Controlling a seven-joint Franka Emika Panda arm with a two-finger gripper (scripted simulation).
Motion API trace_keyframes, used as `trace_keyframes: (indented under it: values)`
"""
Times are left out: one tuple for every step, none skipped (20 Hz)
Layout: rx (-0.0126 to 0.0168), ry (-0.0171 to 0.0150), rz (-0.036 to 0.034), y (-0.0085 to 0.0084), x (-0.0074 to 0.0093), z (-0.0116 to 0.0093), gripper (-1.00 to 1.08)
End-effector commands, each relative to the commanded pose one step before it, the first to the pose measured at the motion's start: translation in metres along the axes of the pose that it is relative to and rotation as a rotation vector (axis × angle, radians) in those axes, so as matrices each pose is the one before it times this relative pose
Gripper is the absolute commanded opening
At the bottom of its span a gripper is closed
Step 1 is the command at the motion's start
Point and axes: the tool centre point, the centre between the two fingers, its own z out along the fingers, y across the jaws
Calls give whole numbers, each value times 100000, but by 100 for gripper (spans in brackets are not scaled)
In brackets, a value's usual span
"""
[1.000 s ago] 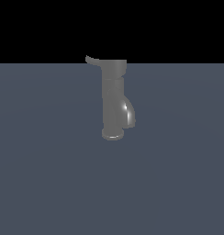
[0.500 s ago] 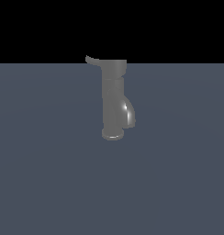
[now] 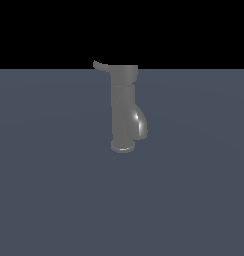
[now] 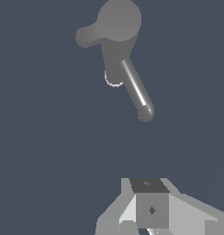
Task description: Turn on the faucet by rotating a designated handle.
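Faucet (image 3: 124, 112) upright mid-surface, handle (image 3: 100, 65) jutting from top cap toward exterior view's left; gripper (image 4: 153, 225) well apart, only partly in wrist view, jaw state not discernible; best approach: reach lever tip, push sideways along its arc

The faucet (image 3: 124, 107) looks like dull grey metal, matt on its upright body and top cap, while its curved spout (image 4: 137, 94) is glossier and carries a bright streak of highlight. The handle (image 3: 101, 66) has the same flat grey finish. The floor (image 3: 54, 190) is a smooth, matt slate-blue surface, and the gripper (image 4: 150, 215) at the lower right of the wrist view shows plain, matt pale-grey faces.
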Motion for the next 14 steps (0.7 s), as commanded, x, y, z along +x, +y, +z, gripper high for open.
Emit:
trace_keyframes:
  values:
    - [15, -67, 5622, -1129, 804, 798, -100]
    - [-15, -26, 2198, -447, 321, 311, -100]
    - [-15, -26, 2201, -447, 322, 311, -100]
    - [-15, -26, 2202, -448, 323, 311, -100]
    - [-15, -26, 2203, -448, 324, 311, -100]
    - [-15, -26, 2204, -448, 325, 311, -100]
    - [-15, -26, 2203, -448, 325, 310, -100]
    - [-15, -26, 2203, -447, 326, 310, -100]
    - [-15, -25, 2201, -447, 327, 309, -100]
    - [-16, -25, 2200, -446, 327, 309, -100]
    - [-16, -24, 2199, -445, 328, 308, -100]
    - [-17, -24, 2195, -444, 329, 307, -100]
    - [-18, -23, 2192, -443, 329, 306, -100]
    - [-19, -22, 2189, -442, 329, 305, -100]
